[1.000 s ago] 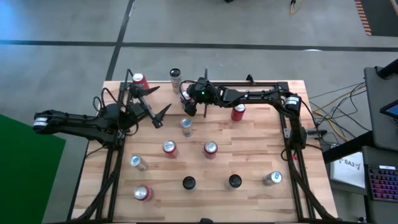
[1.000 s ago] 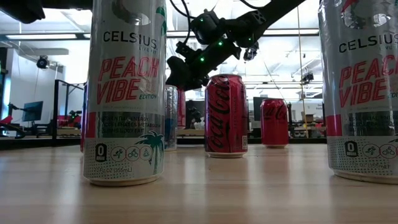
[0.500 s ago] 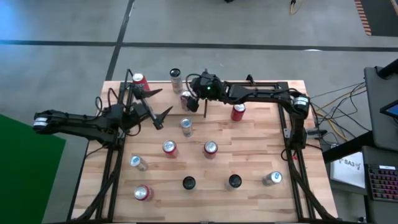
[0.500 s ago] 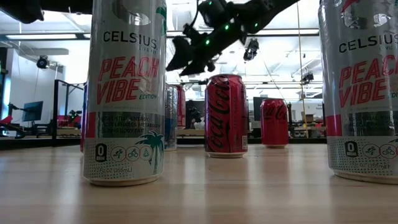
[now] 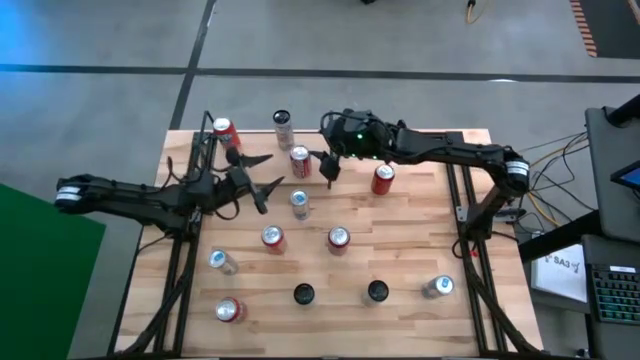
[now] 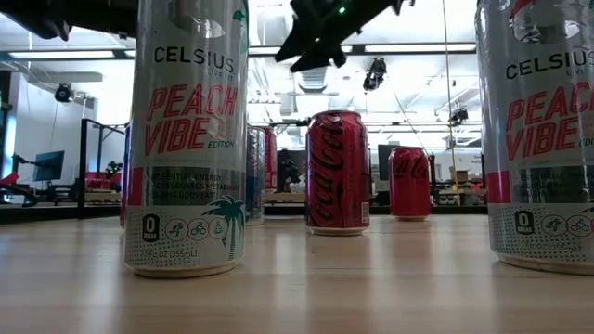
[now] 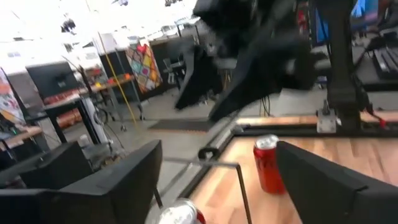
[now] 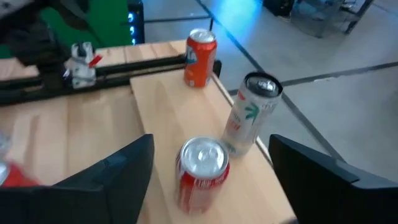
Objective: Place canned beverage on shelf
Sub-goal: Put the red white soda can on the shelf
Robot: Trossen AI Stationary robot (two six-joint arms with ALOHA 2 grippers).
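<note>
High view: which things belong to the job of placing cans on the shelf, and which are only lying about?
Job:
- shelf
- red can and Celsius can on it
- Coca-Cola can on the shelf
- left hand and right hand, both open

Lying about:
- keyboard
- cables
- green panel

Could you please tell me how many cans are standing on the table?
12 cans: three at the back, one further right, three central, five in front. None seems hidden.
</note>
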